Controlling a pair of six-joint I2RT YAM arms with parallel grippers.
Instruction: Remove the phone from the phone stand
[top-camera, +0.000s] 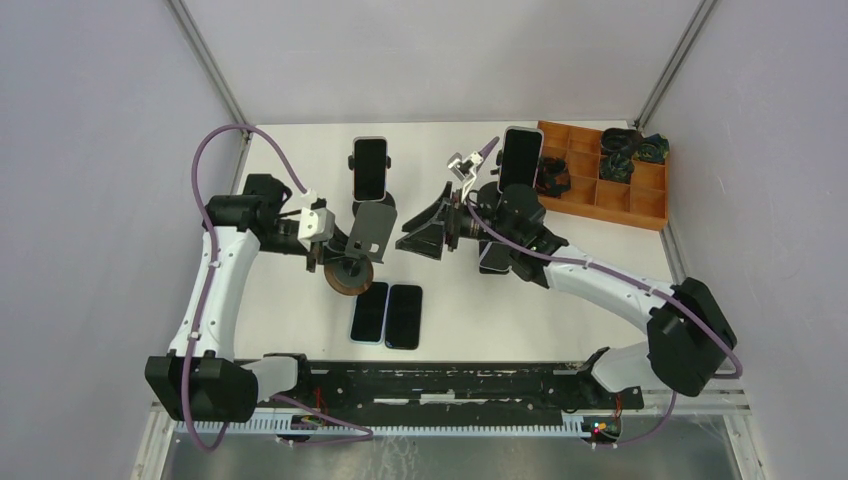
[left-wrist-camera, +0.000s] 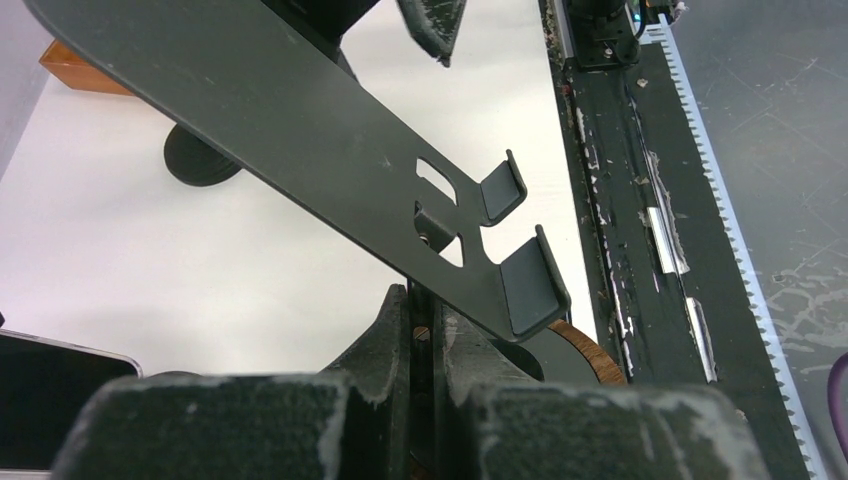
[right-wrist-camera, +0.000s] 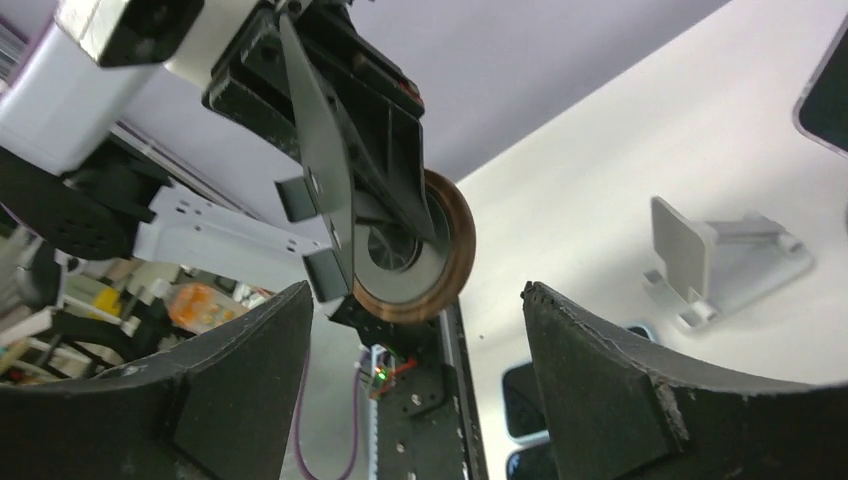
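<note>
My left gripper (top-camera: 335, 258) (left-wrist-camera: 425, 312) is shut on the upright of a black phone stand (top-camera: 372, 228) (left-wrist-camera: 300, 130), just above its round wooden base (top-camera: 350, 280) (left-wrist-camera: 590, 350). The stand's plate and its two hooks (left-wrist-camera: 525, 275) carry nothing. My right gripper (top-camera: 415, 228) (right-wrist-camera: 415, 292) is open, empty, and faces that stand (right-wrist-camera: 325, 170) from the right with a gap between. Two phones (top-camera: 387, 314) lie flat side by side in front of the stand. Another phone (top-camera: 370, 167) stands upright on a stand at the back.
A further upright phone (top-camera: 520, 157) stands behind my right wrist, and a pale empty stand (top-camera: 470, 160) (right-wrist-camera: 705, 250) is behind the two flat phones. An orange compartment tray (top-camera: 650, 205) with dark parts sits at the back right. The black rail (top-camera: 450, 385) runs along the near edge.
</note>
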